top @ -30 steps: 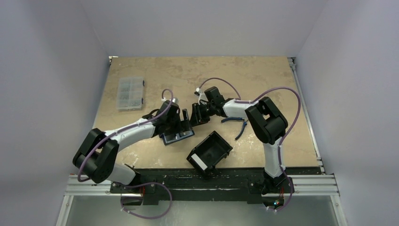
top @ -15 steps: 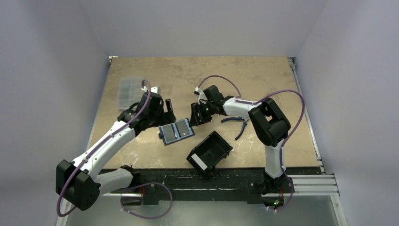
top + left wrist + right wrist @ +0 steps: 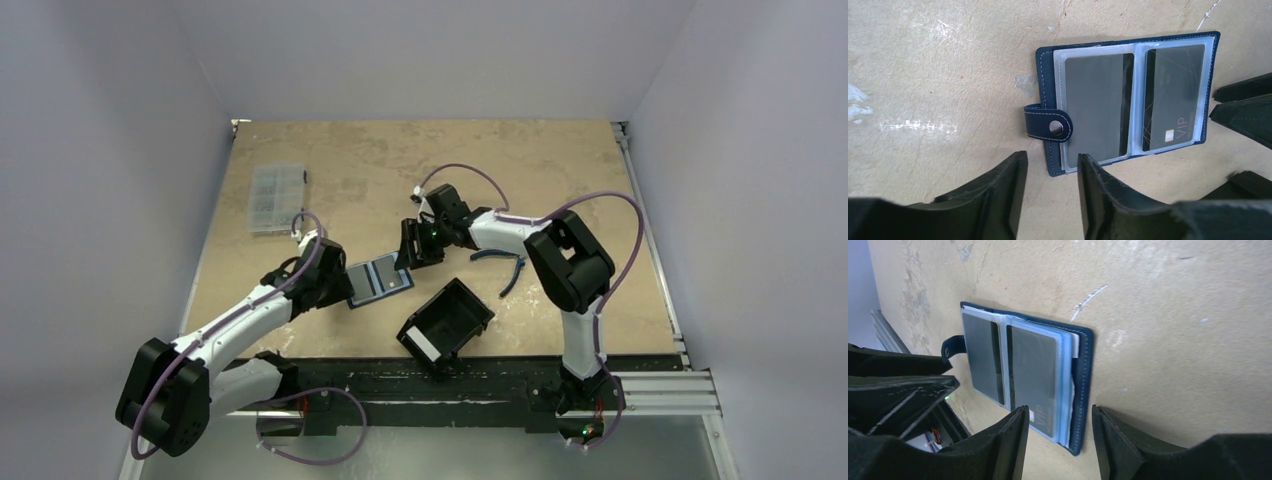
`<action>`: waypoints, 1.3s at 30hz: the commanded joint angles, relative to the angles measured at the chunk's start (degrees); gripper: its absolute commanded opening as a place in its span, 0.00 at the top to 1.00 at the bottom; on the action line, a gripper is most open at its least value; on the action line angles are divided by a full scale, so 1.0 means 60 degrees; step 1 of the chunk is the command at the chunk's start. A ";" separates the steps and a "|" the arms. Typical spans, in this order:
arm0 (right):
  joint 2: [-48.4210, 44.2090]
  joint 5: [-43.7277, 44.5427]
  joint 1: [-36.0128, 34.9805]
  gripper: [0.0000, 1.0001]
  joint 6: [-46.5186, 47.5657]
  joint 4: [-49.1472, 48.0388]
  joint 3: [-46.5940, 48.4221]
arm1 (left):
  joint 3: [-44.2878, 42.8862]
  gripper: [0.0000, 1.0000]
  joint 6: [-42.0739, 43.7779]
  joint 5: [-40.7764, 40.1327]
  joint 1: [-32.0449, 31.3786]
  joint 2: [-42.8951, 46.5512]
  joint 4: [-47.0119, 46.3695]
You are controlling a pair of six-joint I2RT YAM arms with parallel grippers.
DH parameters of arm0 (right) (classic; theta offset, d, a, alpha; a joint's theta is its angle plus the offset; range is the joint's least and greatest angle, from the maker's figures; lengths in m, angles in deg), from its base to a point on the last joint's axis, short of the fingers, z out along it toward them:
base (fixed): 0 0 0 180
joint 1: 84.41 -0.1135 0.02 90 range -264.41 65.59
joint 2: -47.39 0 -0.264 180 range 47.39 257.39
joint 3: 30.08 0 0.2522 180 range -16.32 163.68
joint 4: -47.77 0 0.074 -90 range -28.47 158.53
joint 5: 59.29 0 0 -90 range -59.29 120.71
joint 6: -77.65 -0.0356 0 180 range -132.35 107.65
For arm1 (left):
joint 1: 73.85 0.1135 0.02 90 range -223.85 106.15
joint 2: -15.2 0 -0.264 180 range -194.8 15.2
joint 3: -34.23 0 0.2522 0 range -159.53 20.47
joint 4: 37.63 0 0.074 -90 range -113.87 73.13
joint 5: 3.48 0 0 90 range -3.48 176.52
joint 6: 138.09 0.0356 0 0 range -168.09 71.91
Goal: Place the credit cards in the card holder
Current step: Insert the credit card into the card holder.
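At table centre: card holder (image 3: 380, 281) lies open and flat, two dark cards (image 3: 1098, 105) in clear sleeves.
Left gripper (image 3: 1050, 165): jaws partly apart, empty, just beside the snap tab (image 3: 1050, 126).
Right gripper (image 3: 1060, 415): jaws parted, gripping nothing, at the holder's opposite edge.
Hard to read: card print (only "VIP" is legible).
Surface: scuffed tan tabletop (image 3: 400, 160), pale walls (image 3: 100, 150) around.

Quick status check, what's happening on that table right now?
Left gripper and right gripper open, empty. Card holder open flat, two cards sleeved. Black tray apart.
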 commanded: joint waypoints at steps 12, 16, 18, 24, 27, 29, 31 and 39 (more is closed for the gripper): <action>-0.0754 -0.0471 -0.0691 0.43 -0.1931 -0.2224 -0.0851 | 0.1748 0.82 -0.0572 0.0890 -0.0007 -0.0422 -0.2975; -0.0592 -0.1044 -0.0753 0.44 -0.2377 -0.2623 -0.0778 | 0.2011 0.88 -0.0652 0.1199 -0.0007 -0.0759 -0.3603; -0.0575 -0.1123 -0.0864 0.44 -0.2549 -0.2776 -0.0767 | 0.2011 0.90 -0.0665 0.1338 -0.0015 -0.0884 -0.3783; -0.0870 -0.1123 -0.1006 0.44 -0.2725 -0.2749 -0.0575 | 0.1967 0.93 -0.0737 0.1541 -0.0076 -0.0944 -0.4077; -0.1013 -0.1089 -0.1067 0.43 -0.2811 -0.2719 -0.0480 | 0.1984 0.94 -0.0768 0.1535 -0.0119 -0.0860 -0.4120; -0.1113 -0.1103 -0.1118 0.43 -0.2852 -0.2723 -0.0417 | 0.1993 0.95 -0.0759 0.1520 -0.0128 -0.0841 -0.4100; -0.1245 -0.0995 -0.1141 0.41 -0.2754 -0.2581 -0.0359 | 0.1971 0.95 -0.0735 0.1519 -0.0135 -0.0823 -0.4065; -0.0481 -0.1246 -0.1480 0.35 -0.2588 -0.2468 0.0493 | 0.1924 0.96 -0.0750 0.1688 -0.0167 -0.0768 -0.4094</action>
